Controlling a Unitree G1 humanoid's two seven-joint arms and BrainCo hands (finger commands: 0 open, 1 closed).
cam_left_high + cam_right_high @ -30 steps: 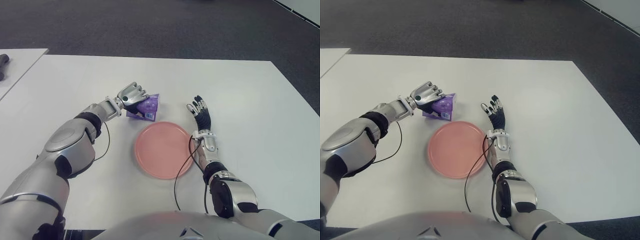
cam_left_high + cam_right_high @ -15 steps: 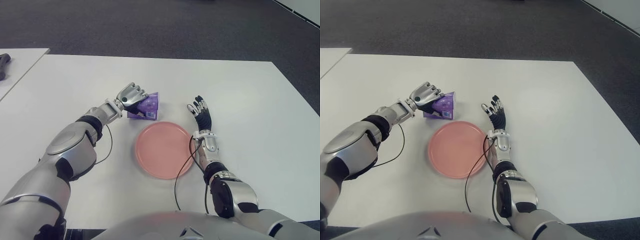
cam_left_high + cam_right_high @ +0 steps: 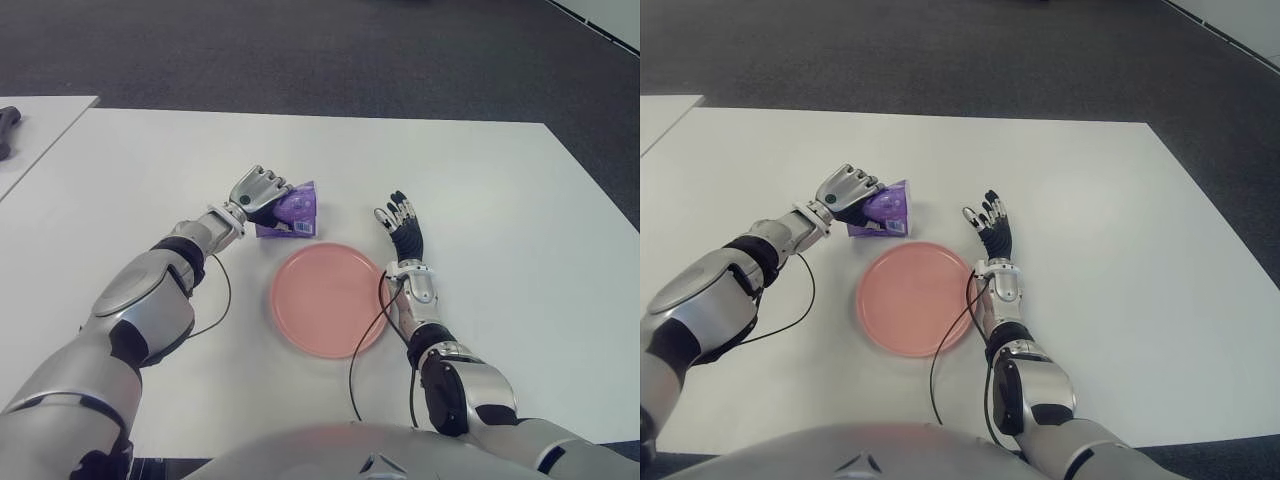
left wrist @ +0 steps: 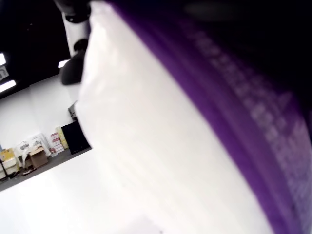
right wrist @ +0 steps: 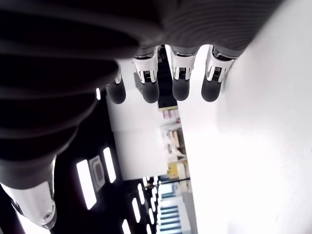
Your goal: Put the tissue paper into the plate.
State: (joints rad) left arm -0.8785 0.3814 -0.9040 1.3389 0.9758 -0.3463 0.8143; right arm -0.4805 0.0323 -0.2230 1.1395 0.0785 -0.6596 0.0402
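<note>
One small purple plastic-wrapped tissue pack (image 3: 293, 208) sits on the white table (image 3: 500, 200), just beyond the far-left rim of the round flat pink plate (image 3: 328, 299). Not in the plate yet.

My left hand (image 3: 258, 194) is on the pack from its left side, fingers curled over the top and wrapped round it. I read that as a grip, or very nearly one. From the eye views I cannot tell whether the pack is clear of the table or resting on it. My left wrist camera is filled by purple wrapper and a pale face of the pack, which fits a pack pressed close into my palm.

My right hand (image 3: 404, 232) shows just right of the plate, near its far-right edge, fingers straight and spread, holding nothing. Idle, and out of the way of the plate's centre.

Judgement: grasp stage, carry not begun. The pack lies close to the plate, so the trip is short, toward me and to the right. The slick wrapper could slide in my fingers; a soft pack also squashes, so a firm wrap over the top makes sense. Release should come over the plate's middle, not its rim.
</note>
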